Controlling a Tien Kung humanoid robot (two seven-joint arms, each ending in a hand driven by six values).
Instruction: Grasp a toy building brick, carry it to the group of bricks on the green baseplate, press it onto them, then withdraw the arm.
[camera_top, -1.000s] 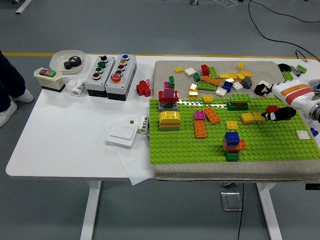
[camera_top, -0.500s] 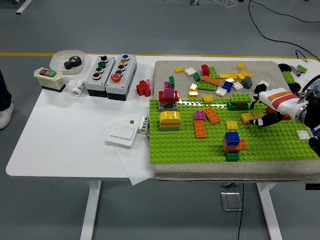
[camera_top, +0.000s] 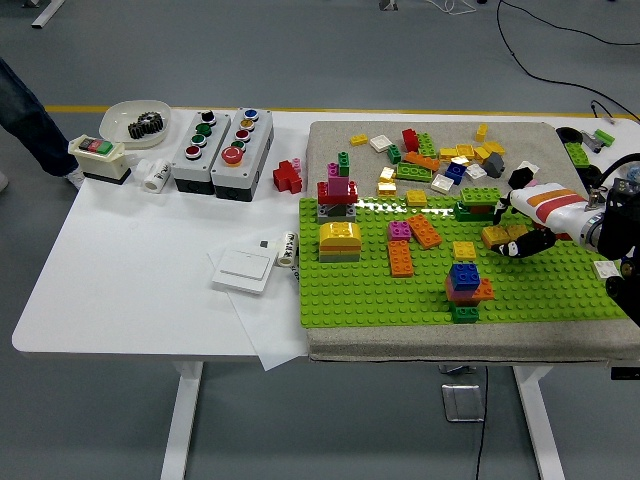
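Grey floor w/ a yellow line behind a white table. On its right half a grey mat carries the green baseplate.

Right hand comes in from the right edge, white shell w/ orange stripes, black fingers curled down over the yellow bricks near the plate's upper right. Fingertips look to be touching them, but can't tell whether they're gripping a brick or just resting on top; any brick inside the curl is hidden. Left arm not seen.

Other bricks on the plate: blue/orange/green stack front centre, yellow block at left, red-pink stack above it, orange bricks mid-plate, green brick just left of the hand. Loose pile sits on the mat beyond the plate.

Left side of the table: two button boxes, a white dish w/ a gear, a switch, a red brick, a wall switch on paper. A person's leg shows at top left.
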